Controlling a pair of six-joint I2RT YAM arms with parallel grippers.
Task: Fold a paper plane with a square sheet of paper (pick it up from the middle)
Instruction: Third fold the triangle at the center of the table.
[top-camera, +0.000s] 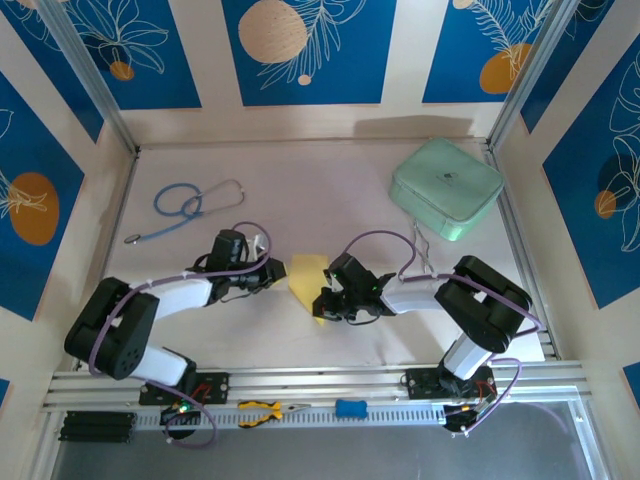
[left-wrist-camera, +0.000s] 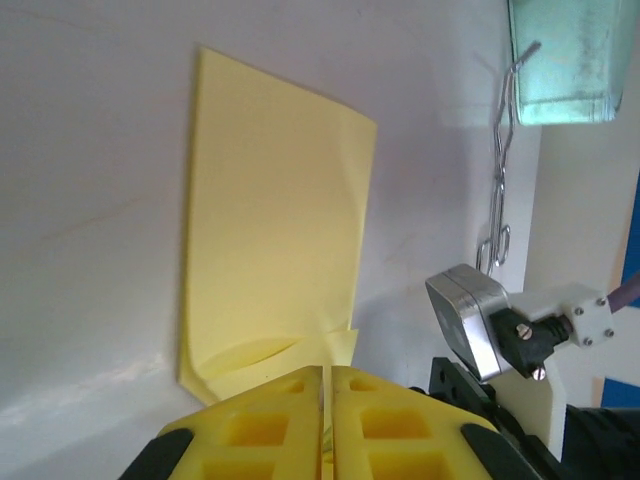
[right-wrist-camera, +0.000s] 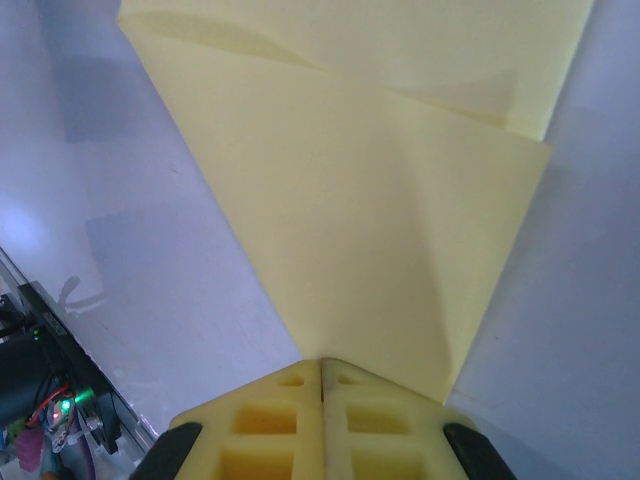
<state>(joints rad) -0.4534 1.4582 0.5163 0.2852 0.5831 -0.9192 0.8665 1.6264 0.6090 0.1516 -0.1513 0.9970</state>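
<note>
The square sheet of paper, pale yellow and partly folded, lies flat at the table's middle between the two arms. In the left wrist view the sheet shows a small raised flap at its near edge, and my left gripper is just above that edge, with a thin slit between the pads. From above, the left gripper sits at the sheet's left side. My right gripper is shut, its tips resting where the folded triangle of paper narrows towards the right gripper. I cannot tell whether it pinches the paper.
A mint-green case stands at the back right, with a metal wire clip lying in front of it. A blue stethoscope lies at the back left. Yellow-handled pliers and a small blue block rest on the front rail.
</note>
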